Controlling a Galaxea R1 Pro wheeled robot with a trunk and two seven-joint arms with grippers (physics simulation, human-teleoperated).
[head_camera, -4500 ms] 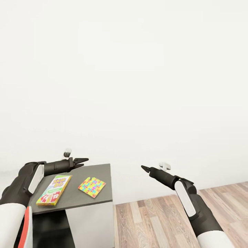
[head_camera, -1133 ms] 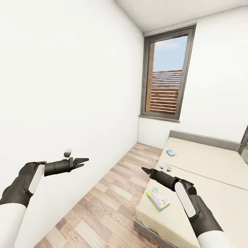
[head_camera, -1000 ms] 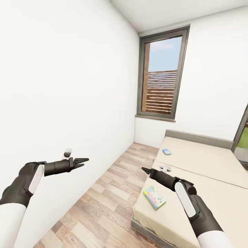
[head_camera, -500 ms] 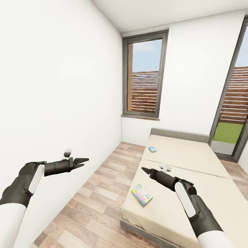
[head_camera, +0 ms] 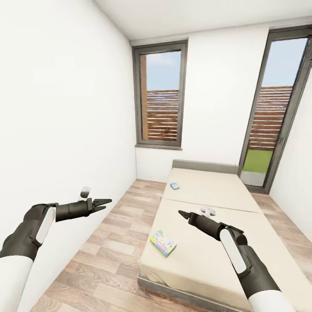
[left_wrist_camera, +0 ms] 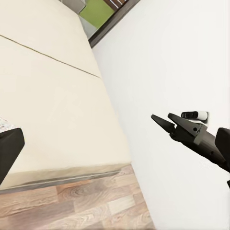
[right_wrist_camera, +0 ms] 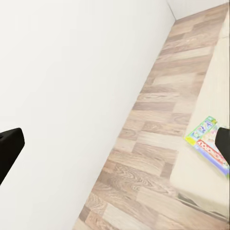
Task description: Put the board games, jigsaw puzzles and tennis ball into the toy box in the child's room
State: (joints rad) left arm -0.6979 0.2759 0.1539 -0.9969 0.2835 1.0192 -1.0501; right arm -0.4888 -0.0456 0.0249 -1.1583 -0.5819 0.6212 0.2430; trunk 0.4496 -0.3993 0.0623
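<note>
A white and green board game (head_camera: 163, 242) lies flat near the foot corner of the bed (head_camera: 203, 260), and it also shows at the mattress edge (right_wrist_camera: 208, 143). A small blue board game (head_camera: 175, 186) rests close to the grey headboard. My left gripper (head_camera: 106, 203) is held out over the wood floor beside the white wall, open and empty. The right gripper (head_camera: 181, 212) hovers above the mattress, open and empty, up and to the right of the white and green game. The left wrist view catches the right gripper (left_wrist_camera: 163, 117) too. The toy box, table, jigsaw puzzles and tennis ball are out of view.
A strip of wood-plank floor (head_camera: 108, 242) runs between the left wall (head_camera: 52, 130) and the bed. A dark-framed window (head_camera: 160, 99) stands behind the headboard, and a tall glass door (head_camera: 271, 112) at the back right.
The whole view has swung right, away from the dark-topped cabinet with a game and a puzzle, onto the bed. Both arms keep the same pose in the picture.
</note>
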